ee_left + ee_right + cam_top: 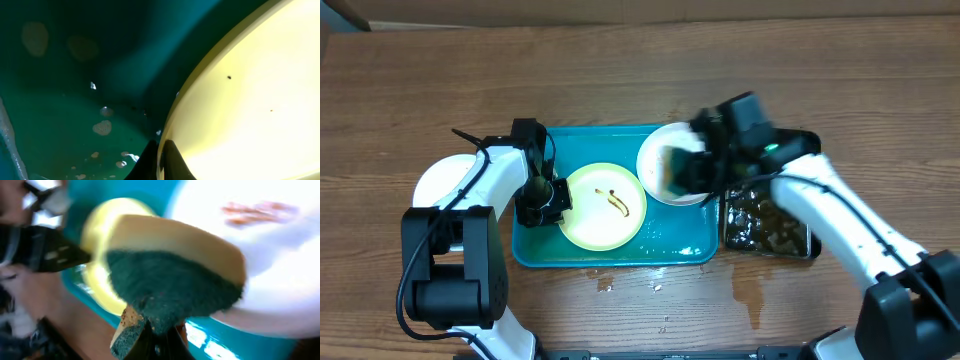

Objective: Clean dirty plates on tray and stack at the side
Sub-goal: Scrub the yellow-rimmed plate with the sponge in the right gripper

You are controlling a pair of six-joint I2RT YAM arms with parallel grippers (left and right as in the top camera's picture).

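A pale yellow-green plate with a brown sauce squiggle lies in the teal tray. My left gripper is shut on its left rim; the left wrist view shows the fingers pinching the rim. A white plate sits at the tray's back right, with brown sauce marks in the right wrist view. My right gripper is shut on a yellow-and-green sponge held over that white plate. Another white plate lies on the table left of the tray.
A black pan of murky water stands right of the tray, under my right arm. Water drops wet the wooden table in front of the tray and pan.
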